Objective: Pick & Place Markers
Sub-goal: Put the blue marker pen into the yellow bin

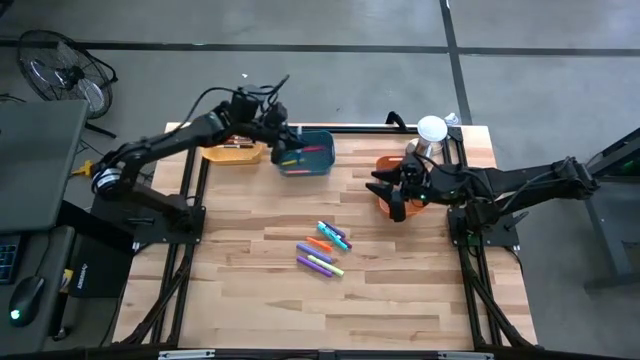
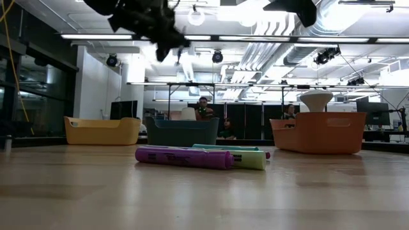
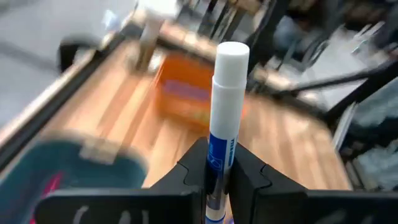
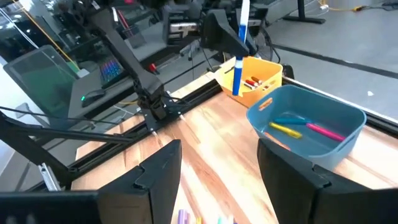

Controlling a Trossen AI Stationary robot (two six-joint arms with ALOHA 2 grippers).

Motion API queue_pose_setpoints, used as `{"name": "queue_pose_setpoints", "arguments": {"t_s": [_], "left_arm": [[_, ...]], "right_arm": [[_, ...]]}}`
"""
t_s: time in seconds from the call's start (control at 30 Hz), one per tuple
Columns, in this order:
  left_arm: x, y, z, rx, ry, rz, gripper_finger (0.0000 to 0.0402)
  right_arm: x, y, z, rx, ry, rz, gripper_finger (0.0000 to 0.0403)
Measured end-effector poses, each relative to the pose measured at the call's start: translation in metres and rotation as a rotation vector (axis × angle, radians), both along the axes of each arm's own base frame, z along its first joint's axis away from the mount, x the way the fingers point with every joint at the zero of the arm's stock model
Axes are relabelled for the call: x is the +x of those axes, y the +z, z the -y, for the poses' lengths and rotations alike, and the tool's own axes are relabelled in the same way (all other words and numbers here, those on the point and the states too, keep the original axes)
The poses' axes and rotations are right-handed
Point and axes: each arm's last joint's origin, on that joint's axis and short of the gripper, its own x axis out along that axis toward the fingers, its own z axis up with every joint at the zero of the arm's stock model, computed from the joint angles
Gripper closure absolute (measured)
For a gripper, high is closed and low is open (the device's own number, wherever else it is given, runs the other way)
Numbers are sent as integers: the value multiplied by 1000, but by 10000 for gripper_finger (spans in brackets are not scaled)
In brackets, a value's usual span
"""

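Marker (image 3: 225, 118) — between left jaws, upright

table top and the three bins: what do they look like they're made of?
Table top: wood, probably butcher-block, going by the strips of light and darker grain; satin finish with a soft sheen in the low view.
Yellow bin, teal bin, orange bin: likely moulded plastic, judging by the uniform colour, thin walls, rounded corners and rim handle cut-outs; matte to semi-gloss.
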Motion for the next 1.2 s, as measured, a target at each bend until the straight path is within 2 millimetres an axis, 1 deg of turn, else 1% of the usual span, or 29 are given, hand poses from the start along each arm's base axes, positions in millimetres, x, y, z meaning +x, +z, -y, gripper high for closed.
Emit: {"name": "queue_pose_setpoints", "arguments": {"t_s": [0.07, 0.17, 0.27, 0.4, 0.6, 0.73, 0.87, 1.03, 1.2], "left_arm": [[-14, -4, -8, -3, 20, -54, 373], [-31, -5, -19, 28, 50, -104, 373], [-50, -14, -31, 28, 88, -195, 373], [-68, -21, -40, 84, 137, -301, 373], [-85, -29, -48, 198, 195, -476, 373], [-94, -32, -52, 289, 231, -605, 373], [-97, -38, -55, 387, 255, -767, 373], [-99, -53, -60, 411, 254, -975, 373], [-96, -73, -70, 418, 243, -1147, 373]], "right_arm": [[0, -1, 0, 6, -3, -11, 203], [0, -2, 0, 5, -10, -17, 203], [-1, -2, 1, 2, -22, -16, 203], [-1, -2, 1, -5, -47, -19, 203], [-1, -3, 1, -8, -49, -32, 203], [-1, -4, 1, -8, -49, -35, 203], [-1, -4, 2, -10, -56, -36, 203], [-1, -4, 2, -12, -66, -35, 203], [-1, -4, 2, -5, -75, -31, 203]]}}
